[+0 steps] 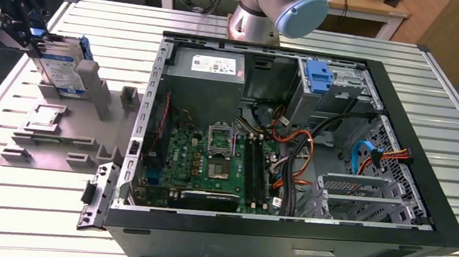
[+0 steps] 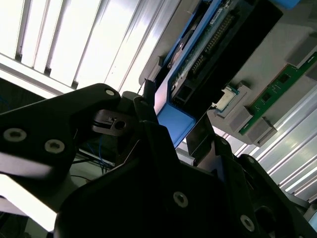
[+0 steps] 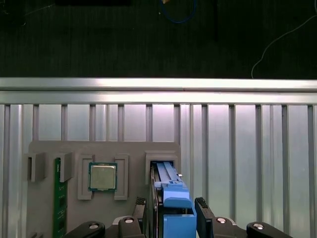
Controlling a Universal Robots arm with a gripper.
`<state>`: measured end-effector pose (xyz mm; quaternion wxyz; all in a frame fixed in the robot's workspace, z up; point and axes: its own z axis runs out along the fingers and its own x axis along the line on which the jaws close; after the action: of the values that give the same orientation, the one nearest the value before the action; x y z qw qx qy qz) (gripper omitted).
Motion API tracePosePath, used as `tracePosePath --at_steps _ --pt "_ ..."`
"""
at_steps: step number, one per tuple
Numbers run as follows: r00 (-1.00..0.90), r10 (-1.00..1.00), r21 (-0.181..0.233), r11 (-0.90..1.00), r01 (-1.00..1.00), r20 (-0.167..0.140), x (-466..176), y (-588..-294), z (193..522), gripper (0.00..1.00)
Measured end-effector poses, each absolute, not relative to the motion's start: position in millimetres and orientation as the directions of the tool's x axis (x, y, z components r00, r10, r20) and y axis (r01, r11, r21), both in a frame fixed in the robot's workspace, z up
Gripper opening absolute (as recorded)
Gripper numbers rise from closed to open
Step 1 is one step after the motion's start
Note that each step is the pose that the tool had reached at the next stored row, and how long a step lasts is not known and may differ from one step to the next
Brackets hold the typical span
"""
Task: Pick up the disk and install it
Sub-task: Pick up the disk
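Observation:
The disk (image 1: 58,68) stands upright in a slot of the grey parts holder (image 1: 53,144) at the exterior view's left, silver with a blue-and-white label and blue rails. My gripper (image 1: 39,42) reaches it from above and is shut on its top end. In the first wrist view the two fingertips (image 3: 200,206) press either side of the disk's blue rail (image 3: 174,201), with the gripper (image 3: 171,204) centred over the slot. In the second wrist view the disk (image 2: 223,44) runs away from the gripper (image 2: 173,116), its lower end still in the holder.
The open computer case (image 1: 279,232) lies at the exterior view's middle and right, with a motherboard (image 1: 209,164), a grey power-supply box (image 1: 206,64), cables and a blue bracket (image 1: 318,80). The holder carries a processor chip (image 3: 102,177) and a green memory stick (image 3: 59,198). The ribbed metal table (image 1: 23,210) surrounds them.

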<state>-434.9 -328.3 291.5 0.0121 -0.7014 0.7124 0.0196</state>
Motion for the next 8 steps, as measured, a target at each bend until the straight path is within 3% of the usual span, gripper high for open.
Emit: tracePosePath --at_steps 8 --pt "-0.016 -0.999 0.013 0.015 -1.0 -0.045 -434.9 -328.3 291.5 0.51"
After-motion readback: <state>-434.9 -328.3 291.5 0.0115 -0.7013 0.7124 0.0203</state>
